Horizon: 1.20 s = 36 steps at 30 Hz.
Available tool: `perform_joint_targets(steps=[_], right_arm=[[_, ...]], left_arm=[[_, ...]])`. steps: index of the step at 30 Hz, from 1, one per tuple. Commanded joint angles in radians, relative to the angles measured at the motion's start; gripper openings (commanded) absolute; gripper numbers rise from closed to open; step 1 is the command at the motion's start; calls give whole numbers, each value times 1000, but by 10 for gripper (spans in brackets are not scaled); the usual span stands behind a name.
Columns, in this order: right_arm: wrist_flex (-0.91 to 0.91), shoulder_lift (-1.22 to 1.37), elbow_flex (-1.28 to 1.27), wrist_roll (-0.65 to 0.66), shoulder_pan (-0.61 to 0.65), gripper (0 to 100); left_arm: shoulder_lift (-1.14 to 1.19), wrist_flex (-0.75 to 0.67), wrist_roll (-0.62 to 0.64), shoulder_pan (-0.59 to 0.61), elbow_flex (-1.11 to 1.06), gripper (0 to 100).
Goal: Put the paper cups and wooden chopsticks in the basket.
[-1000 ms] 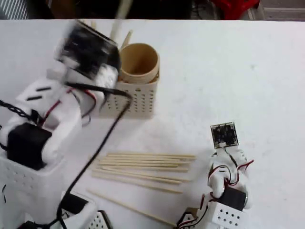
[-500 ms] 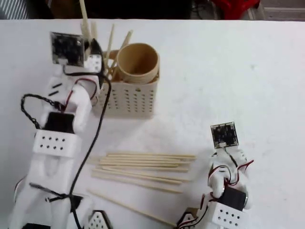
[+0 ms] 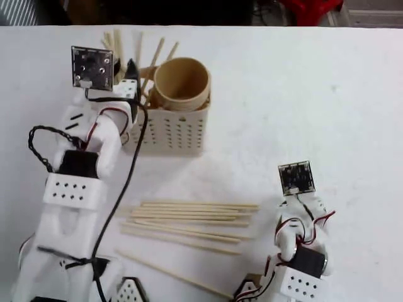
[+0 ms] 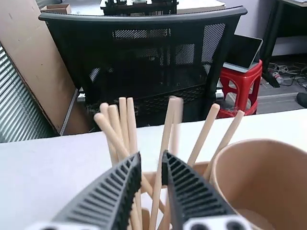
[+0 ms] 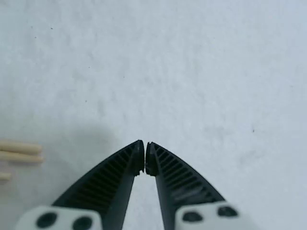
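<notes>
**Item 1, left gripper (image 4: 150,160).** Logged over the 9 o'clock end of the basket (image 3: 173,133), headed toward 12 o'clock. Parted by a slim gap, with one upright stick seen through that gap; judged loose, not clamped. Ringed by standing chopsticks (image 4: 123,120), fanned upward out of the basket. Flanked at 3 o'clock by the paper cup (image 3: 182,82), seated upright in the basket's 3 o'clock half.

**Item 2, right gripper (image 5: 145,158).** Logged low over bare worktop (image 3: 327,94), toward 5 o'clock of the high view, headed toward 12 o'clock. Pressed together tip to tip, with nothing pinched.

**Item 3, loose chopsticks (image 3: 189,220).** Logged flat on the worktop, at 6 o'clock from the basket and at 9 o'clock from the right gripper, near but apart. Laid with the long axis 9-to-3 o'clock, roughly parallel, some touching. Accompanied by one stray stick (image 3: 170,272) nearer 6 o'clock, slanted from 10 toward 4.

**Judgement.**
- Counted as the work left: the loose bundle.
- Taken as the deciding relation: sticks lying crosswise to both arms' 12 o'clock heading, so probably graspable across the width with little wrist turn.
- Rated nearer, by the 3 o'clock stick ends: right gripper.
- Rated farther: left gripper, up at the basket, with the bundle between 5 and 6 o'clock from it.
</notes>
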<state>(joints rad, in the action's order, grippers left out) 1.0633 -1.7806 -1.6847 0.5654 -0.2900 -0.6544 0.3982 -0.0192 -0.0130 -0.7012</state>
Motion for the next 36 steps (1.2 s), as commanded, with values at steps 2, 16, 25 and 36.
perform_joint_targets(steps=[2,16,25,36], right_arm=[[2,-10,-6,3,-7,25],[2,-10,-6,3,-7,25],[2,-10,-6,3,-7,25],[2,-10,-6,3,-7,25]], left_arm=[[-91,129,11,-30,89,88],[-504,275,2,-64,-210,88],[-720,14,2,-73,-652,87],[-759,-60,2,-71,-713,87]])
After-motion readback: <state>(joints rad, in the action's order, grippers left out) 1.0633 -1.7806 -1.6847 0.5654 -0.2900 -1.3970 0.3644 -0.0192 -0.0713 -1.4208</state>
